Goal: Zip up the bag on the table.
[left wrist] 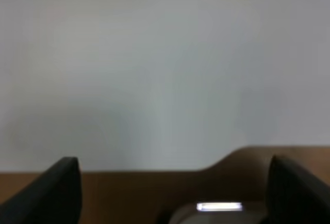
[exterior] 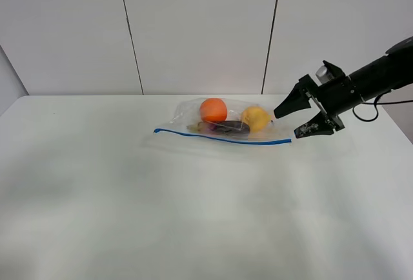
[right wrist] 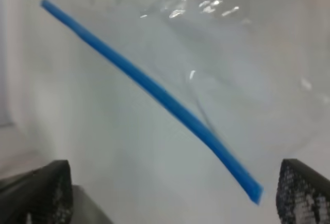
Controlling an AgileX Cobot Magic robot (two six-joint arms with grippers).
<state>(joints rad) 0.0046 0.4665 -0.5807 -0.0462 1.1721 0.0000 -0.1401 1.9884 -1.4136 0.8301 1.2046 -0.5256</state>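
Note:
The clear bag (exterior: 222, 125) lies on the white table (exterior: 129, 190) with an orange, a yellow fruit and a dark purple item inside. Its blue zipper strip (exterior: 219, 137) runs along the near edge. My right gripper (exterior: 288, 120) is open just past the strip's right end, one finger above the other, both well above the table. In the right wrist view the strip (right wrist: 149, 87) runs diagonally between the two fingertips (right wrist: 301, 193). My left gripper (left wrist: 172, 188) is open and empty; it does not show in the exterior high view.
White wall panels (exterior: 200, 28) stand behind the table. In the left wrist view a brown surface (left wrist: 154, 193) lies below a pale blurred one.

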